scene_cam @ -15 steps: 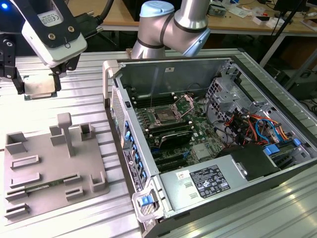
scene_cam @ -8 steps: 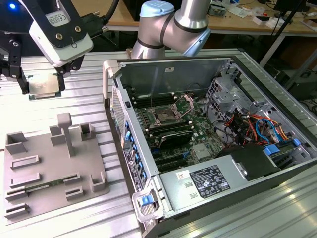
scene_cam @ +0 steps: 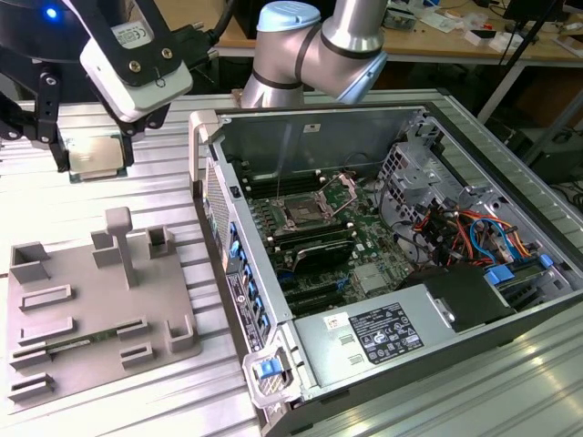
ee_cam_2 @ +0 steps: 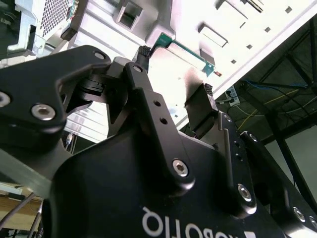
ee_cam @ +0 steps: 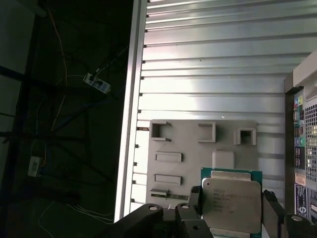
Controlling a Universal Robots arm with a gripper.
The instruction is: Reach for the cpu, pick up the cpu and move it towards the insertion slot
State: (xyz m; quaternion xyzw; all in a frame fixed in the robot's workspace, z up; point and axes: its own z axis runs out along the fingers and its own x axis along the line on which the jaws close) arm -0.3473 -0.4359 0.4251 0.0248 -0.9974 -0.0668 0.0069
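Carries several lines of small dark print on the lid of the cpu [ee_cam: 231, 203], not legible in the first wrist view. Looks square, thin and flat there, with a pale silver metal top, clipped corners and a green board rim showing along one edge. Sits clamped between the black fingers [ee_cam: 271, 206] of the end effector [scene_cam: 94, 157], gripped on two opposite edges. Hangs level over the ribbed metal surface [scene_cam: 173, 155], at the exterior view's left of the open case [scene_cam: 310, 123] and well apart from the slot [scene_cam: 302, 216]. Lies beyond the grey plate [scene_cam: 91, 300] with its raised blocks, not touching it. Bears a white sticker on the black part above the pale housing [scene_cam: 137, 64], and white lettering, upside down in the second wrist view, on the black end effector body. Shows a black-and-white label [scene_cam: 385, 330] with symbols and text on the power supply inside the case. Presents a shiny frame and dark centre at the slot, beside long black memory slots.
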